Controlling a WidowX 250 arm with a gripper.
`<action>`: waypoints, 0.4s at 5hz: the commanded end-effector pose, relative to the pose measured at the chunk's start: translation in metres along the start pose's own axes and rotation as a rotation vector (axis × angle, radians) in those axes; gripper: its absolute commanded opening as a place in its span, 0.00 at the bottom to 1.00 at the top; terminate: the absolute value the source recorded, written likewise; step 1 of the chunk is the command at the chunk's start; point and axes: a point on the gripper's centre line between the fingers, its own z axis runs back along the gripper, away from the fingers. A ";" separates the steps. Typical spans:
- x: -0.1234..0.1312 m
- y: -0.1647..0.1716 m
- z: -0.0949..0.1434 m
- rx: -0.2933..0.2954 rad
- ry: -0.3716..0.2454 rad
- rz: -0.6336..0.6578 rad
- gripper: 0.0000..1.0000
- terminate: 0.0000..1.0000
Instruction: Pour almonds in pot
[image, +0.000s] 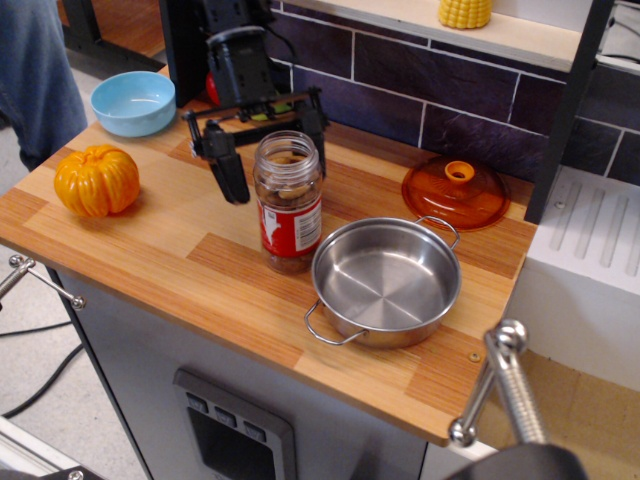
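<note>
Wooden counter (150, 250): glass-jarred almonds (289, 190), round shiny steel pot (385, 283), wide-spread tool (273, 152).

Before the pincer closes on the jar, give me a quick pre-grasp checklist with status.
1. Pincer open wide enough for the jar: ok, fingers spread past both its sides.
2. Jar upright: ok.
3. Jar has no cap: ok, mouth looks open, almonds visible inside.
4. Pot empty, beside the jar: ok.
5. Lid off the pot: ok, lies behind it.
6. Pincer low enough on the jar: cannot tell from this single view.
</note>
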 end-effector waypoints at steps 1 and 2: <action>-0.016 0.012 0.002 0.004 -0.004 -0.024 1.00 0.00; -0.019 0.014 -0.010 0.043 0.006 -0.016 1.00 0.00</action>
